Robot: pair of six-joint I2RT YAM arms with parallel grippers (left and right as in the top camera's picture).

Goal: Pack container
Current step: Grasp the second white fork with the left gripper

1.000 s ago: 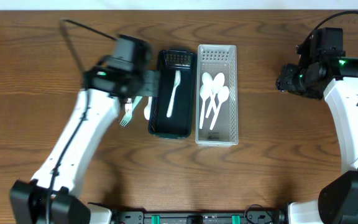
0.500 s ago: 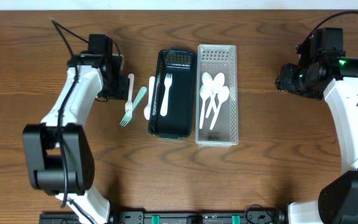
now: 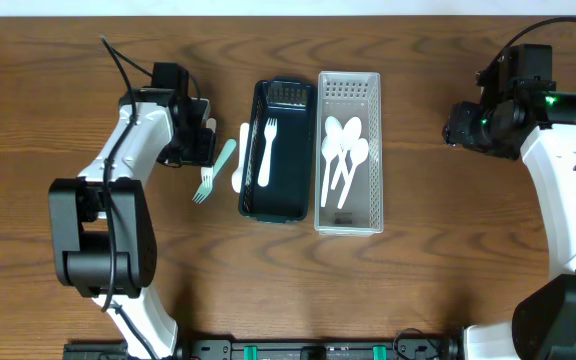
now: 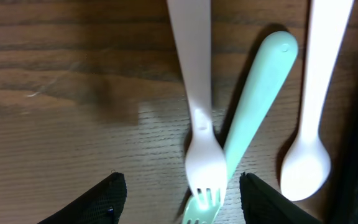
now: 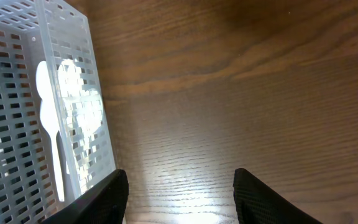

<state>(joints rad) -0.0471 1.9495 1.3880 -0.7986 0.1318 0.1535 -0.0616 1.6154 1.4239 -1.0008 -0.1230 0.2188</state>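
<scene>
A dark green container (image 3: 273, 212) holds one white fork (image 3: 266, 150). Left of it on the table lie a white spoon (image 3: 239, 172), a mint fork (image 3: 224, 156) and another white fork (image 4: 194, 93). In the left wrist view the white fork's tines lie over the mint fork (image 4: 257, 99), with the spoon (image 4: 309, 143) to their right. My left gripper (image 3: 194, 143) (image 4: 185, 202) is open just above these two forks, with their heads between its fingers. My right gripper (image 3: 465, 128) (image 5: 179, 196) is open and empty over bare wood.
A white perforated basket (image 3: 349, 90) with several white spoons stands against the dark container's right side. It shows at the left of the right wrist view (image 5: 17, 93). The table's far edge runs along the top.
My left arm left the dark container, where the white fork now lies, swung out to the left, then came back over the forks on the table. The right arm has not moved.
</scene>
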